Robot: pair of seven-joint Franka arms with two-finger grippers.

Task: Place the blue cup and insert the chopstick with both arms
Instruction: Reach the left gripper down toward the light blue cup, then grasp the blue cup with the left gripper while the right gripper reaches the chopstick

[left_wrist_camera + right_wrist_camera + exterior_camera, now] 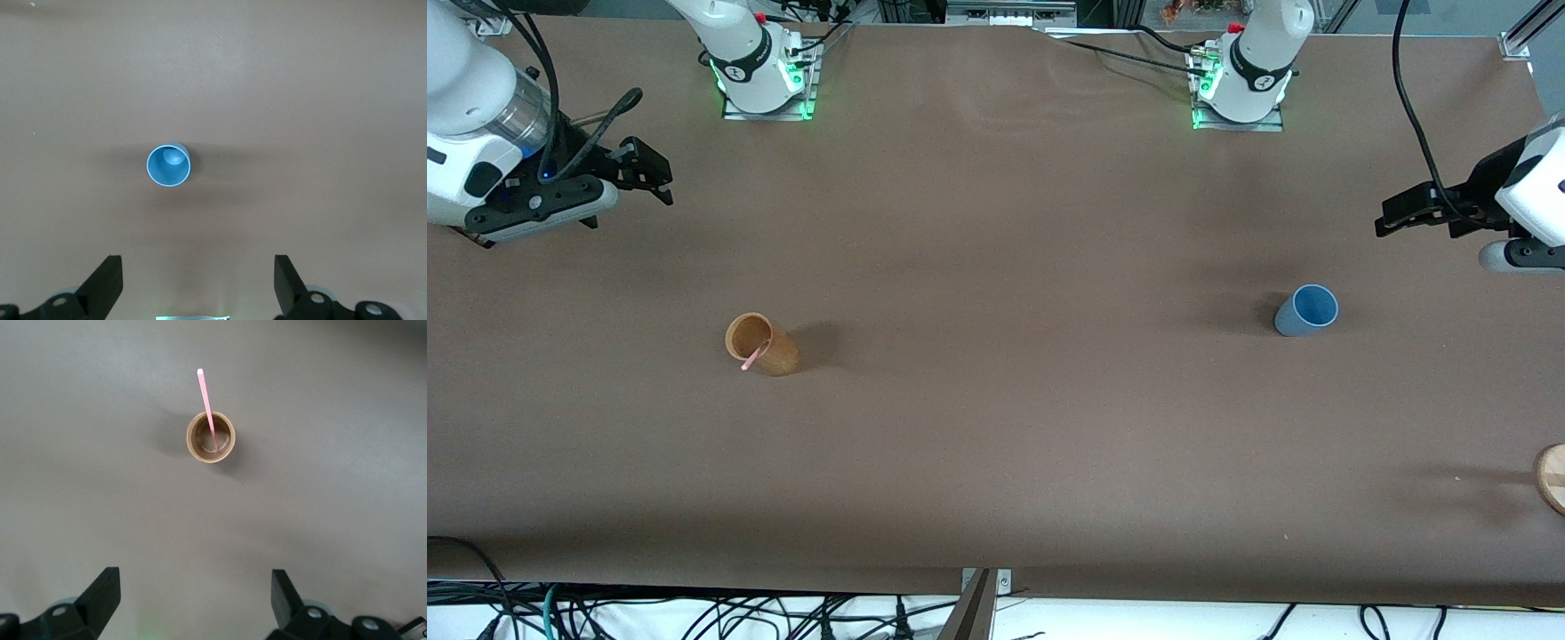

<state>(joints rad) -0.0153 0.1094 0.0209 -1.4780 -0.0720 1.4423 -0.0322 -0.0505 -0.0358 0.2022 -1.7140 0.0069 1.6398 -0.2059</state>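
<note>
The blue cup (1306, 311) stands upright on the table toward the left arm's end; it also shows in the left wrist view (169, 166), empty. The pink chopstick (752, 357) leans inside an orange-brown cup (762, 344) toward the right arm's end; the right wrist view shows the chopstick (207, 403) sticking out of this cup (211, 437). My left gripper (1394, 219) is open and empty, up in the air apart from the blue cup (198, 267). My right gripper (651, 173) (193, 581) is open and empty, up in the air apart from the orange-brown cup.
A round wooden object (1552, 477) lies at the table's edge at the left arm's end, nearer to the front camera than the blue cup. The arm bases (765, 76) (1240, 84) stand along the table's edge farthest from the front camera.
</note>
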